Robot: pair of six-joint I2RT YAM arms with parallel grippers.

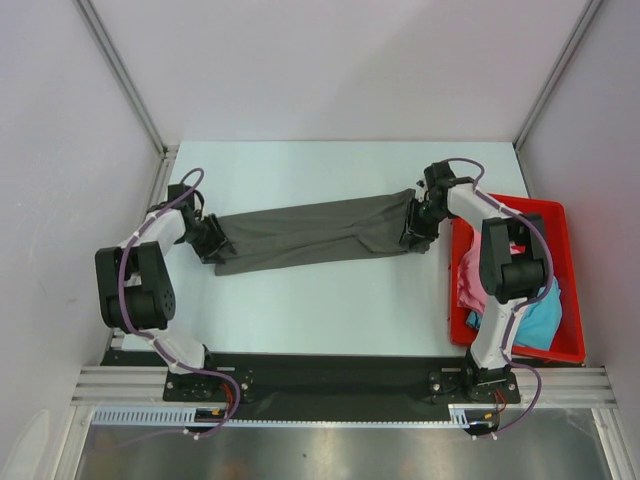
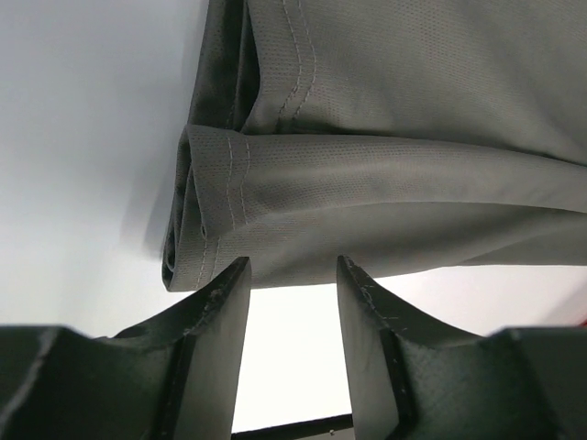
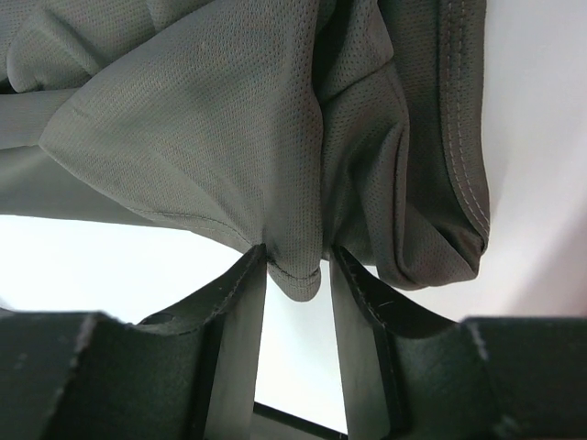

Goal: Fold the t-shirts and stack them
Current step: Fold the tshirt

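The dark charcoal-grey t-shirt (image 1: 310,235) lies stretched in a long band across the table between my two grippers. My left gripper (image 1: 212,243) is at its left end; in the left wrist view the gripper (image 2: 293,266) is open, with the folded hem (image 2: 220,192) just beyond the fingertips and only table between them. My right gripper (image 1: 415,232) is at the bunched right end; in the right wrist view it (image 3: 298,252) is part open, with a fold of the grey cloth (image 3: 229,119) between its fingers. The pink t-shirt (image 1: 470,288) and the turquoise-blue t-shirt (image 1: 537,320) lie crumpled in the red tray.
The red plastic tray (image 1: 566,215) stands at the table's right edge, close behind my right arm. White walls enclose the table on the left, back and right. A black base strip runs along the near edge.
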